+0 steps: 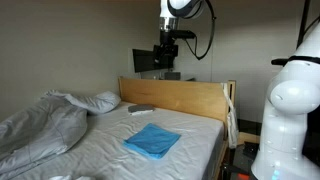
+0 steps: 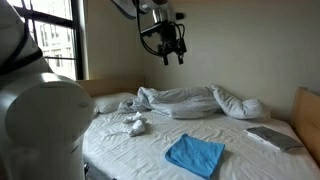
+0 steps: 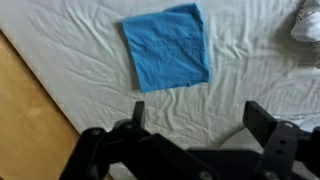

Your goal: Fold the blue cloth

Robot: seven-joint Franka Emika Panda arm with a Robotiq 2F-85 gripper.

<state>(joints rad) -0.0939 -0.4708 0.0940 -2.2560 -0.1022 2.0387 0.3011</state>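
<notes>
The blue cloth (image 1: pixel 152 141) (image 2: pixel 195 155) (image 3: pixel 167 46) lies flat and spread out on the white bed sheet, a bright sky-blue square. My gripper (image 1: pixel 167 55) (image 2: pixel 171 52) hangs high in the air above the bed, well clear of the cloth. Seen from the wrist, the gripper (image 3: pixel 198 112) is open, its two black fingers wide apart over bare sheet, with the cloth just beyond them. Nothing is between the fingers.
A rumpled grey-white duvet (image 1: pixel 40 125) (image 2: pixel 190 100) is heaped along one side of the bed. A wooden bed board (image 1: pixel 175 98) (image 3: pixel 30 120) borders the mattress. A dark flat object (image 2: pixel 272 137) and a small white crumpled item (image 2: pixel 135 124) (image 3: pixel 308 22) lie on the sheet.
</notes>
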